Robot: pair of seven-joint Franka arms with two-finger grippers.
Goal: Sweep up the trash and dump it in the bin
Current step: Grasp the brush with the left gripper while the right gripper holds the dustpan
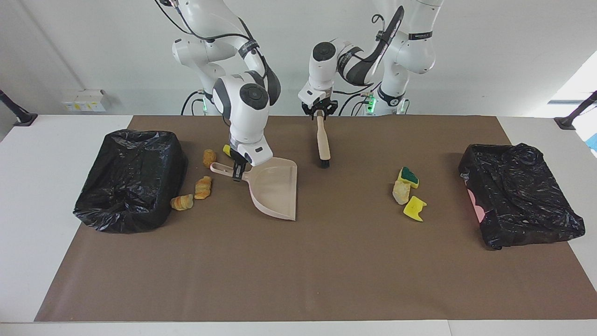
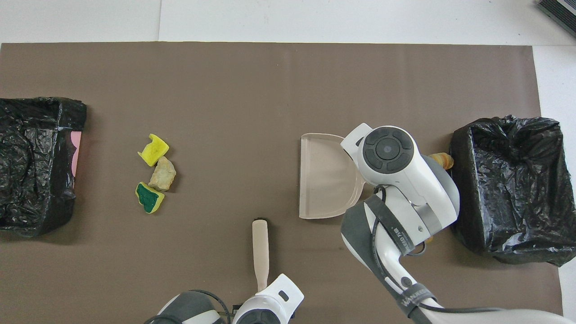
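The right gripper (image 1: pixel 237 173) is clamped on the handle of the dustpan (image 1: pixel 273 186), whose pan lies on the brown mat (image 1: pixel 298 261) with its open mouth pointing toward the left arm's side; nothing lies in the pan. The left gripper (image 1: pixel 319 111) is closing on the end of the brush (image 1: pixel 322 142) handle, at the robots' edge of the mat; the brush lies flat, bristle end away from the robots.

Beside the dustpan handle, toward the right arm's end, sit four pieces of trash: a yellow sponge chunk (image 1: pixel 226 150) partly hidden by the right wrist, a tan lump (image 1: pixel 209 158) next to it, and two croissant-like lumps (image 1: pixel 203 187) (image 1: pixel 182 201) close to the bin (image 1: pixel 128 179). That bin is lined with a black bag, and no scrap can be seen in it.

Toward the left arm's end, three more scraps cluster together: a green-topped sponge (image 1: pixel 409 176), a pale lump (image 1: pixel 400 192) touching it, and a yellow sponge (image 1: pixel 414 208). The second bin (image 1: pixel 517 193), also black-lined, stands well apart from them, with no scrap visible inside.
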